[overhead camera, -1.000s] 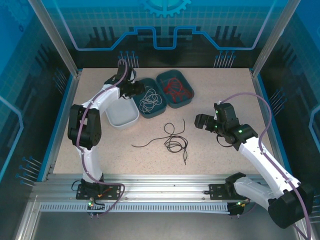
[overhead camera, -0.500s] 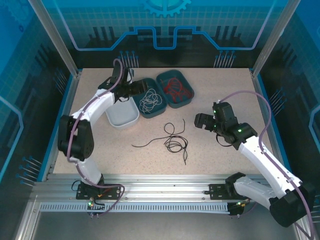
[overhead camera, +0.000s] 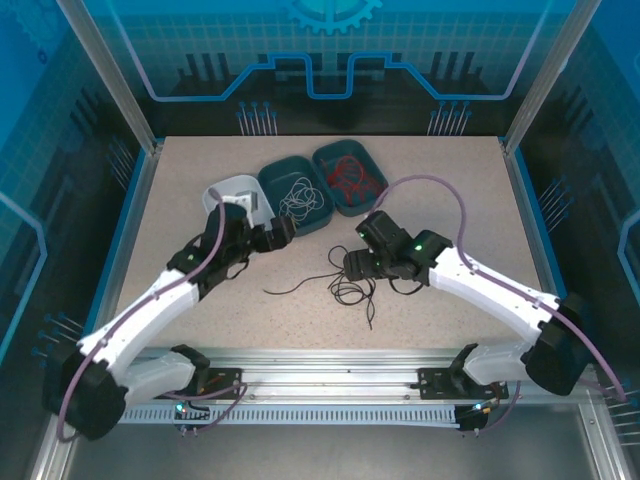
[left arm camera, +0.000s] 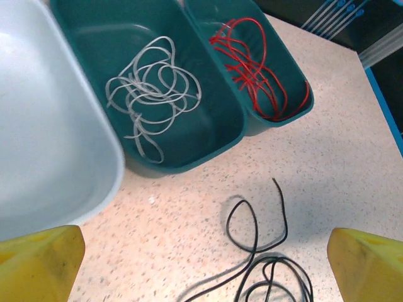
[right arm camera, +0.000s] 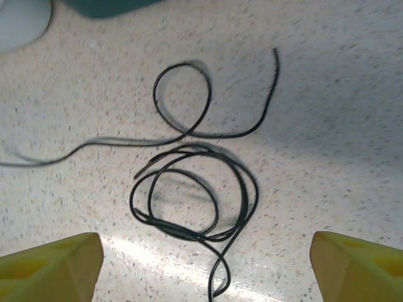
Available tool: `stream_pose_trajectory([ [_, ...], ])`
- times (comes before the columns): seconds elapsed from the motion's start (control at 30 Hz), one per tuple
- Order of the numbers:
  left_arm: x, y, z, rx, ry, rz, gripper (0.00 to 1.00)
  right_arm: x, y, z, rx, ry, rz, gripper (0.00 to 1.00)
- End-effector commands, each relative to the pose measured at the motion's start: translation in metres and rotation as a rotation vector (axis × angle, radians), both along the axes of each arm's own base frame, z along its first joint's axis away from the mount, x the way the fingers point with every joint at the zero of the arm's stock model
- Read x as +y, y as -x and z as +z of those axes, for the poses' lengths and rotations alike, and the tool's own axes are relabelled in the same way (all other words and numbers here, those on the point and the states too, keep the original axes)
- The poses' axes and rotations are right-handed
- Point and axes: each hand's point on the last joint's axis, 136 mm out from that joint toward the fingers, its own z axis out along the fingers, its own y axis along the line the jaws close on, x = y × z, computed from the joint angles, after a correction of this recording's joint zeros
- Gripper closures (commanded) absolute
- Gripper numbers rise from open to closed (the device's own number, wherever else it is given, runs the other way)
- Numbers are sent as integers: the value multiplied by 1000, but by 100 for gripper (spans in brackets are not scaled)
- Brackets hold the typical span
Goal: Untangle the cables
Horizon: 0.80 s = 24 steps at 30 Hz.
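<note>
**Hands, pair: both spread wide, both newly drawn in on the black cables**

1. Left hand [overhead camera: 277,234]. Fingers wide apart, nothing between them. A second ago it reached over the trays at the upper middle of the top view. It now sits lower, left of centre, facing the loose wires.
2. White tray [left arm camera: 44,126]. Upper left of the left wrist view. No cable in the part that shows.
3. Middle teal tray [left arm camera: 211,135]. Holds the whitish-grey cables [left arm camera: 151,100] in a loose heap.
4. Right teal tray [left arm camera: 301,88]. Touches the middle one and holds the red cables [left arm camera: 255,69].
5. Black cables [right arm camera: 189,195]. On the bare bench [overhead camera: 450,180] at centre frame, below the trays. One open curl lies above a knot of overlapping loops.
6. Right hand [overhead camera: 356,266]. Fingers wide, holding nothing. A second ago it stood well apart at the right of the frame. It now hangs directly over the black loops.

Assessment: grey and red look sorted, and black is likely the last lot to separate. A pick on the overlapped loops risks lifting several strands together.
</note>
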Motion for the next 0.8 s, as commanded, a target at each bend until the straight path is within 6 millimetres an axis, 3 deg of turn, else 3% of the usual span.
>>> stream_pose_trajectory([
  [0.0,24,6,20,-105,42,120,1,16,14,-11,93,-5,97,20],
  [0.2,44,23,18,-130,-6,166,1,30,19,-28,152,33,251,32],
  [0.4,41,21,10,-118,11,164,1,35,11,-40,180,47,299,43],
  [0.77,35,14,1,-81,17,155,1,38,0,-70,247,69,328,52],
])
